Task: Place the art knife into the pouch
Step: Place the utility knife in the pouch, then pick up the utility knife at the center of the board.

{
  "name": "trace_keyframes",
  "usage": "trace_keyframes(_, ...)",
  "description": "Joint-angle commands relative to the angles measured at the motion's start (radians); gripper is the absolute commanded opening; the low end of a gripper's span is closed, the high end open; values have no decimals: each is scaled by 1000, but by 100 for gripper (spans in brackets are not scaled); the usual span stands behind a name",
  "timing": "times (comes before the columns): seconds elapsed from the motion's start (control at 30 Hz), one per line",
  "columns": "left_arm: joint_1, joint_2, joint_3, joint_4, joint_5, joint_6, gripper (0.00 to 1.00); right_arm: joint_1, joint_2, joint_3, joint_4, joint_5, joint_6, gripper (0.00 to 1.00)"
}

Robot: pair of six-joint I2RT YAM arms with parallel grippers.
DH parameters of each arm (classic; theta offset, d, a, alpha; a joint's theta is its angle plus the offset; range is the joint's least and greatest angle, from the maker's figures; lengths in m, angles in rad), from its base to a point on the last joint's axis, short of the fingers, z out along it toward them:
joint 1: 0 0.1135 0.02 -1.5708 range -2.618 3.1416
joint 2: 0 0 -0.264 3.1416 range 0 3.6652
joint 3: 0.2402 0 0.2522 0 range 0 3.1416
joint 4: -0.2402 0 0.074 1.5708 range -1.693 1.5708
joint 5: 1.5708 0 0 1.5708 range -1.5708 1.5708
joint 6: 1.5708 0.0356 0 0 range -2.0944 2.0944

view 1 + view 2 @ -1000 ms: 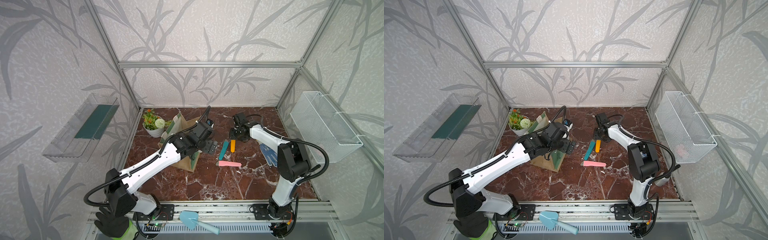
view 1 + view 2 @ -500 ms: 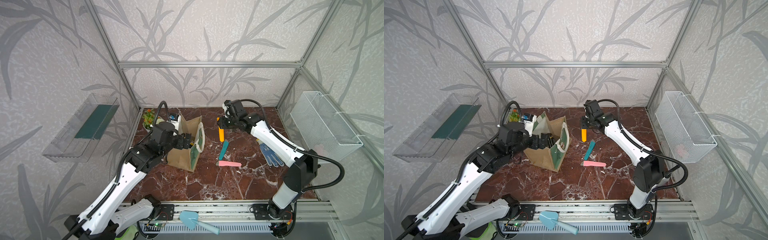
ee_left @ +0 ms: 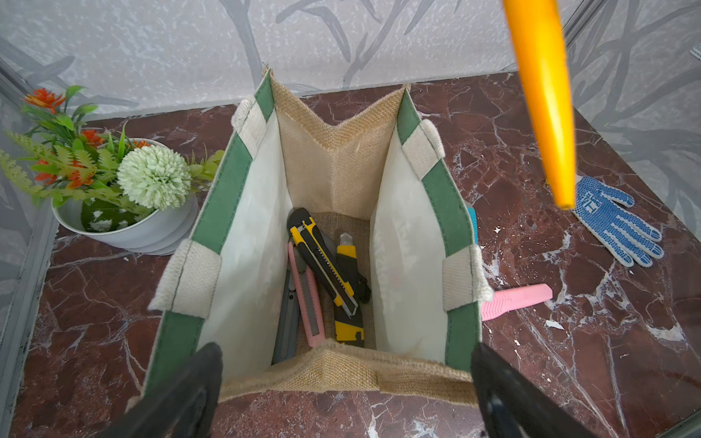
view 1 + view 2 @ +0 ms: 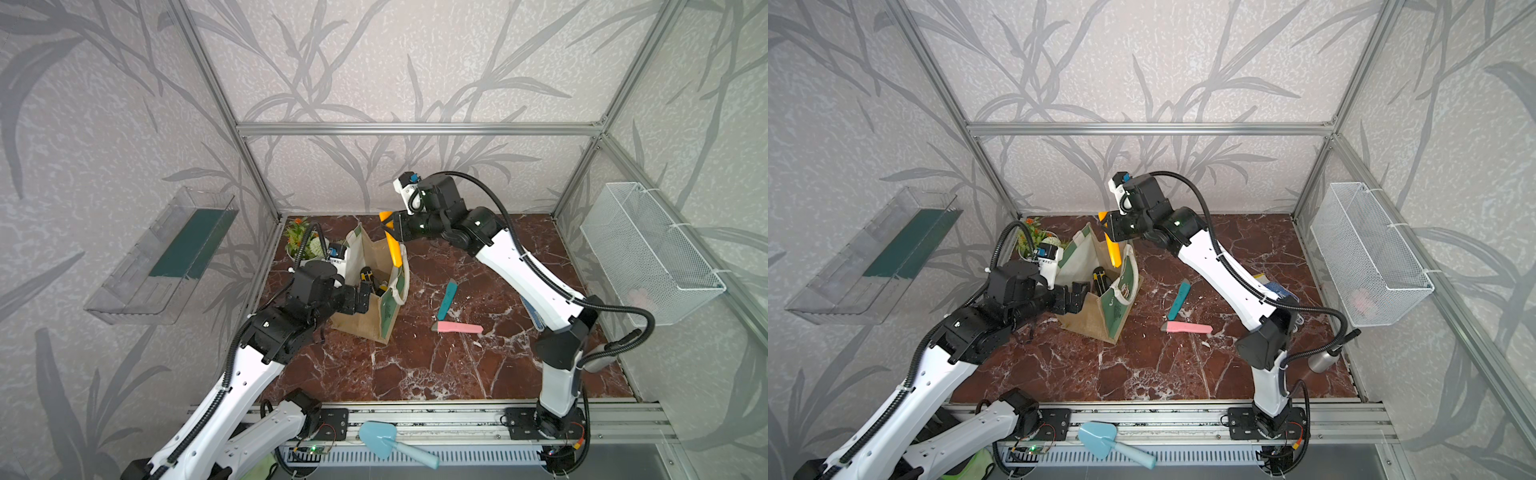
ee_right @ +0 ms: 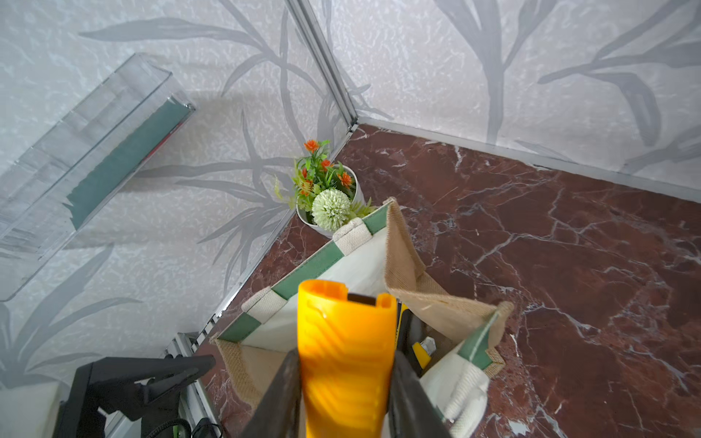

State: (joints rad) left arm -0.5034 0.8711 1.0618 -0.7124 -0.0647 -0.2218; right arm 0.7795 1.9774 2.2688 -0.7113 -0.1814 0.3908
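Look, your left wrist view shows knives point(image 3: 322, 265) deep in the pouch point(image 3: 333, 167); right gripper point(image 5: 345, 383) squeezes the orange knife point(image 5: 345, 330) above its rim, left gripper point(image 3: 345, 364) is wide apart.

left gripper point(image 4: 362, 296) spread wide and low; right gripper point(image 4: 392, 227) clamped, poised higher.

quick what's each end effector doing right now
Left end effector: open, by the pouch.
Right end effector: shut on the orange art knife.

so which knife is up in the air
The orange knife, held by the right hand near the pouch; the teal knife and pink knife lie flat.
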Motion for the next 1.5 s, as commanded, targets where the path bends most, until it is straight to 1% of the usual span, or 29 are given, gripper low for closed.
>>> trace_keyframes(0.0,4,-20,-16,7,15,-11,99,26,132,183,-122,-24,-27,21)
trace_keyframes(0.13,4,-36,-27,7,7,-13,99,53,337,489,-276,-21,-34,20)
trace_keyframes(0.23,5,-49,-31,4,2,-10,99,66,454,653,-359,-28,-30,20)
trace_keyframes(0.3,5,-59,-37,3,-6,-10,99,74,501,704,-385,-33,-24,20)
trace_keyframes(0.37,4,-65,-40,3,-14,-7,99,79,508,690,-383,-29,-21,20)
trace_keyframes(0.4,4,-66,-42,2,-15,-5,99,80,504,667,-372,-24,-23,25)
trace_keyframes(0.43,4,-65,-42,1,-16,-5,99,82,495,644,-364,-21,-24,32)
trace_keyframes(0.5,3,-63,-39,-3,-17,-2,99,85,469,598,-344,-7,-36,56)
trace_keyframes(0.53,4,-65,-36,-5,-18,-1,99,88,457,583,-340,7,-42,65)
trace_keyframes(0.6,5,-68,-30,-8,-20,-1,99,96,431,562,-337,44,-64,76)
trace_keyframes(0.73,5,-84,-15,-6,-17,-11,99,98,392,558,-359,91,-92,88)
trace_keyframes(0.9,4,-72,14,-20,-2,-10,99,98,326,541,-403,172,-129,94)
trace_keyframes(0.97,5,-50,29,-30,28,-2,99,98,291,512,-413,194,-141,95)
trace_keyframes(1.0,3,-38,34,-24,55,27,99,98,270,489,-417,205,-147,95)
trace_keyframes(1.07,2,-14,52,-31,86,23,99,98,223,421,-406,231,-158,96)
trace_keyframes(1.13,0,4,65,-31,104,9,99,98,154,317,-369,259,-165,96)
trace_keyframes(1.3,-25,24,75,16,114,-26,99,97,-64,-11,-211,320,-179,97)
trace_keyframes(1.37,-54,45,88,26,107,-33,99,96,-157,-134,-156,349,-173,98)
trace_keyframes(1.47,-125,114,126,19,63,-17,99,94,-309,-323,-78,400,-154,99)
